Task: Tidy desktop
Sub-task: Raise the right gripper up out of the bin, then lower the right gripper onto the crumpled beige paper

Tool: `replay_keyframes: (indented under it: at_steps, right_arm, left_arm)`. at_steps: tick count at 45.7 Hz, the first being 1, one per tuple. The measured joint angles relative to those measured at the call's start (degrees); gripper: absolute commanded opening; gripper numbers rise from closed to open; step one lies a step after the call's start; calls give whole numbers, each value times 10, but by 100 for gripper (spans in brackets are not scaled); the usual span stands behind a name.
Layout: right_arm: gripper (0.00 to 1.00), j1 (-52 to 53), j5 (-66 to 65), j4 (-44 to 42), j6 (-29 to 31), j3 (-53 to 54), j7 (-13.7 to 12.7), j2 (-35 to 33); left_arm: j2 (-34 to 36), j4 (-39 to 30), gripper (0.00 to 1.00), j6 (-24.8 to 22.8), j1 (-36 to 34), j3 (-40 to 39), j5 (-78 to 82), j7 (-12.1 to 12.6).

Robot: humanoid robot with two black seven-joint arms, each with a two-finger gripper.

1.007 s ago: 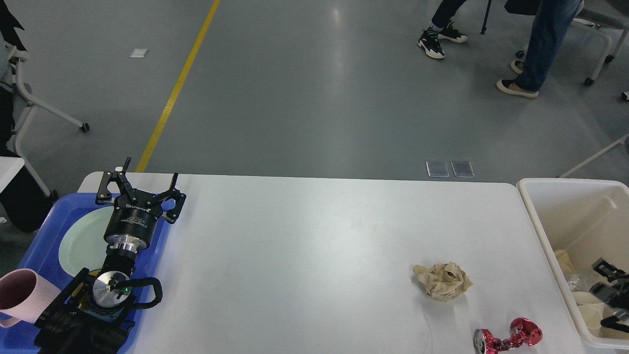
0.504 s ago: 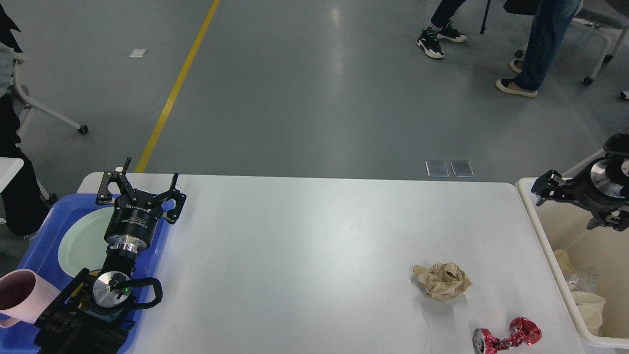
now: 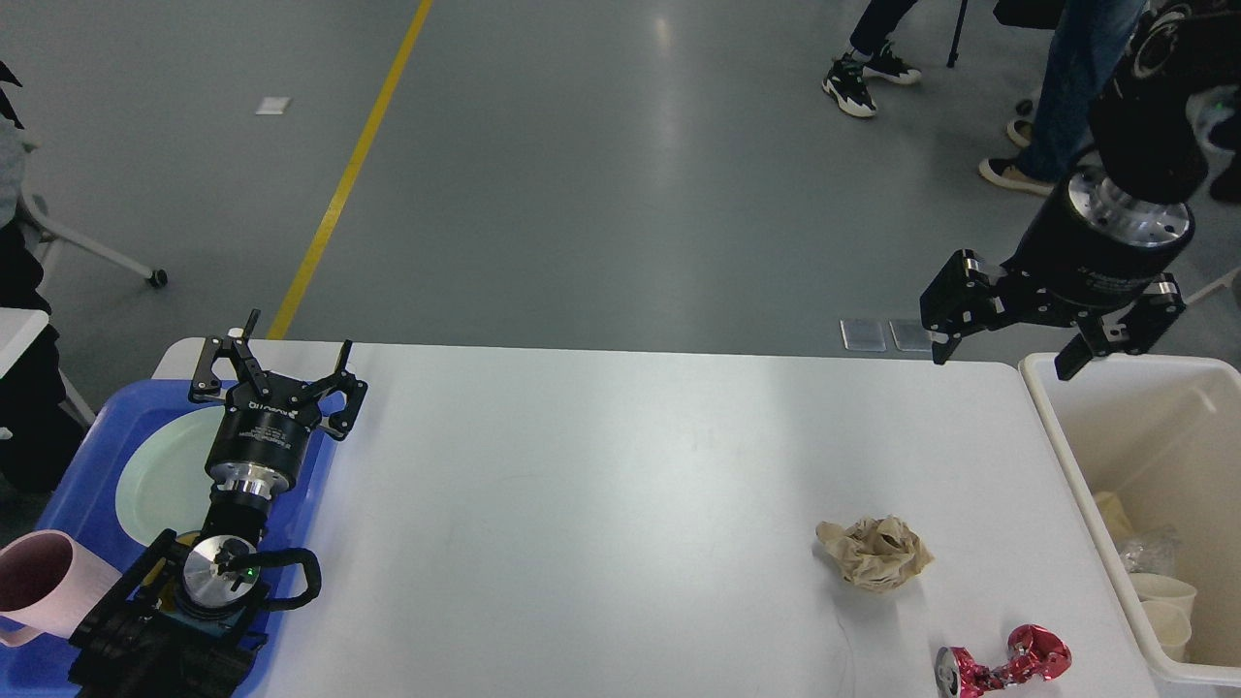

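Gaping empty, both pincers, left and right, flank crumpled paper on the smooth desktop.

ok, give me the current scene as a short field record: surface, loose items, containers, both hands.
surface: wide white rectangular desktop
loose items: crumpled beige paper ball; crushed red metal can, both near the right front
left container: blue plastic tray holding a pale green plate and a pink mug
right container: deep cream-white plastic bin with paper cups and clear wrap inside
left hand: open, empty, over the tray's far edge
right hand: open, empty, raised above the desktop's far right corner beside the bin
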Motion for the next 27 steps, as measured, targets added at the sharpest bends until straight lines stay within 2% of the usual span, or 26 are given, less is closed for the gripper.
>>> replay_keyframes:
  at_steps: [5,11,27]
  right_arm:
    - [100,75,3,71,-6,5,0,11]
    - [100,108,4,119,-15,9,0,23]
    - [100,50,1,120,-36,10,0,30]
  left_arm:
    - [0,0,96,0,0,0,0,0]
    - [0,0,96,0,0,0,0,0]
    - [0,0,96,0,0,0,0,0]
